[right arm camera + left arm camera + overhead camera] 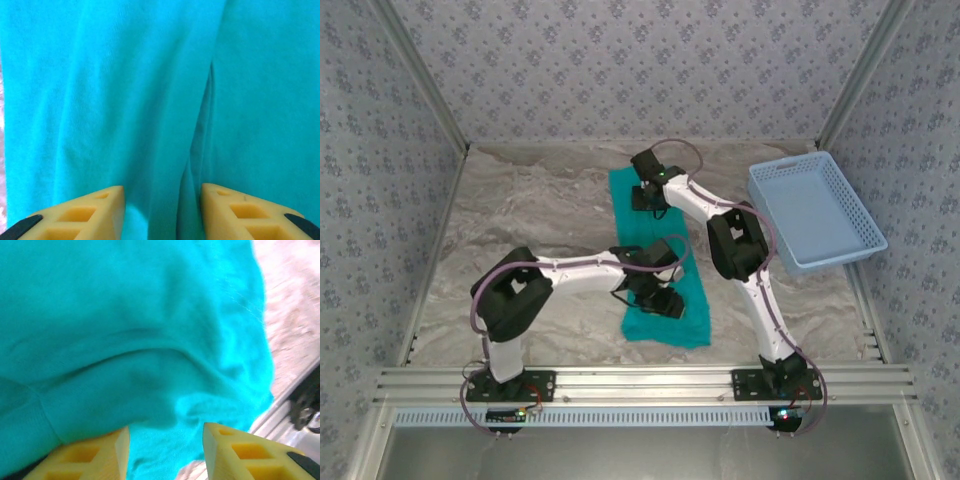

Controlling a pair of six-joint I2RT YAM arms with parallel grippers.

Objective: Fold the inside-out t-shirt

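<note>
Left end effector [165,432] and right end effector [162,190] sit part-open on t-shirt [692,305], holding nothing; closing may pinch one layer, skewing fold.

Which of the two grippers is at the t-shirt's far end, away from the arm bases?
The right gripper: it reaches the far end of the t-shirt, while the left gripper is over the near end.

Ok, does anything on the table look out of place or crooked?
The light blue basket sits skewed at the table's right edge, one corner seemingly past the rail. The t-shirt lies as a slightly slanted strip with a loose crease; nothing spilled or damaged.
</note>
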